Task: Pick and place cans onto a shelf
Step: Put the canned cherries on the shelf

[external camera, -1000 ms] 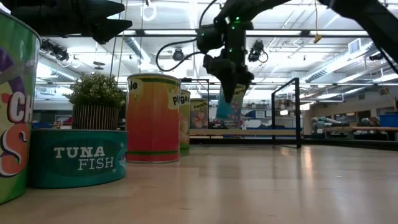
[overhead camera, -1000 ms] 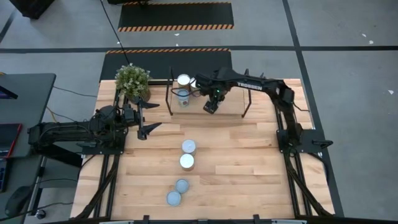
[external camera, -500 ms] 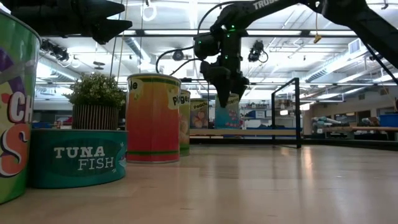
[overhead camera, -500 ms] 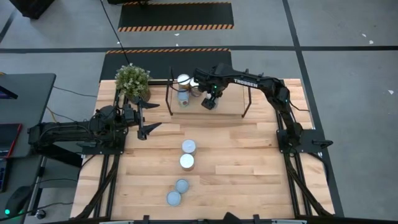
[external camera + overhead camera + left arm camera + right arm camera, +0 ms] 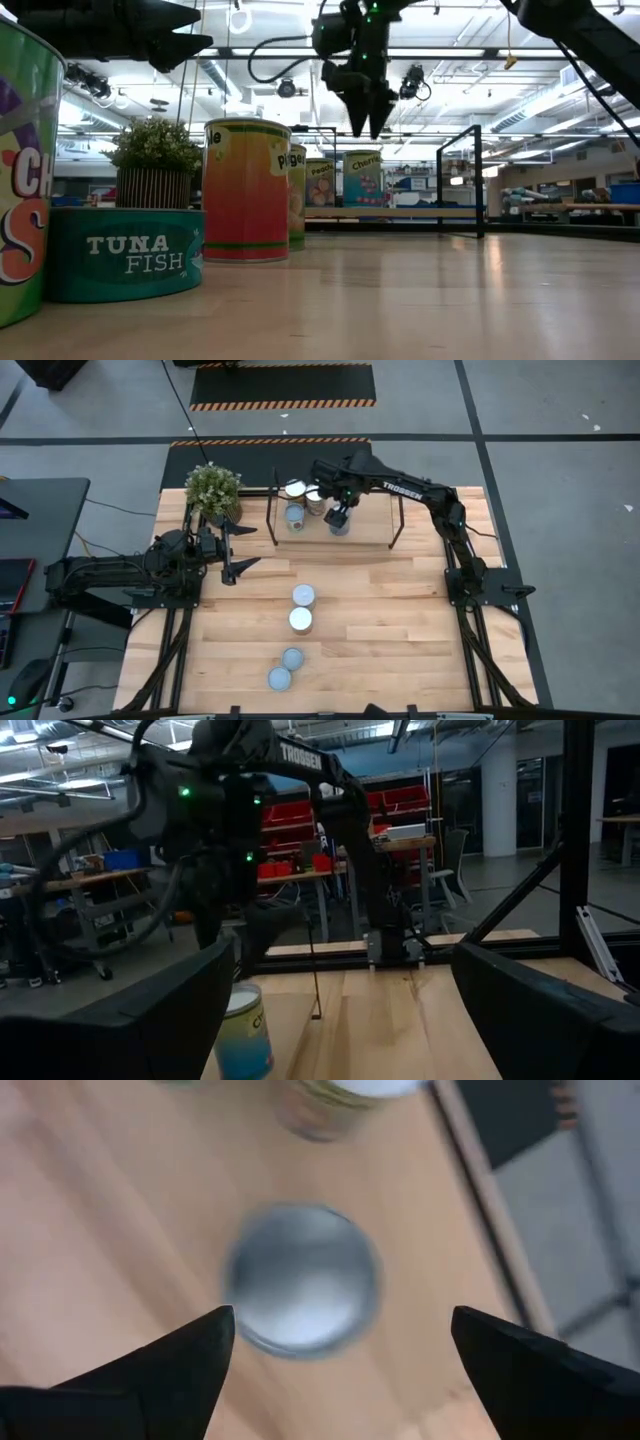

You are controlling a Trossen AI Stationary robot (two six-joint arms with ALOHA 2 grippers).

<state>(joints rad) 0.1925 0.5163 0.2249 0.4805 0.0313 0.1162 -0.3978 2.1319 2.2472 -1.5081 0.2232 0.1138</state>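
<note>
High view: right pincer (image 5: 337, 515) over the shelf (image 5: 370, 530) at the bench's (image 5: 400, 620) far edge, directly above a blue-sided can (image 5: 362, 178) standing upright there, long axis vertical. Right wrist view: that can's round silver top (image 5: 302, 1278) straight below, centred in the gap, fingers (image 5: 170, 1365) spread wide to either side and clear of it. Nothing held; pincer raised above the can in the low view, not touching. Three more cans (image 5: 295, 490) just beside it on the shelf, toward the potted plant (image 5: 213, 490).

Four cans left on the open bench in a rough line down the middle: two nearer the shelf (image 5: 303, 596), two toward the near edge (image 5: 279, 679). Roughly between the two arms, somewhat closer to the left one as things lie. Left pincer (image 5: 232, 550) parked high at the left side near the plant, wide open and empty.

Likely step in hand: release just made, next can to fetch from the middle row.
</note>
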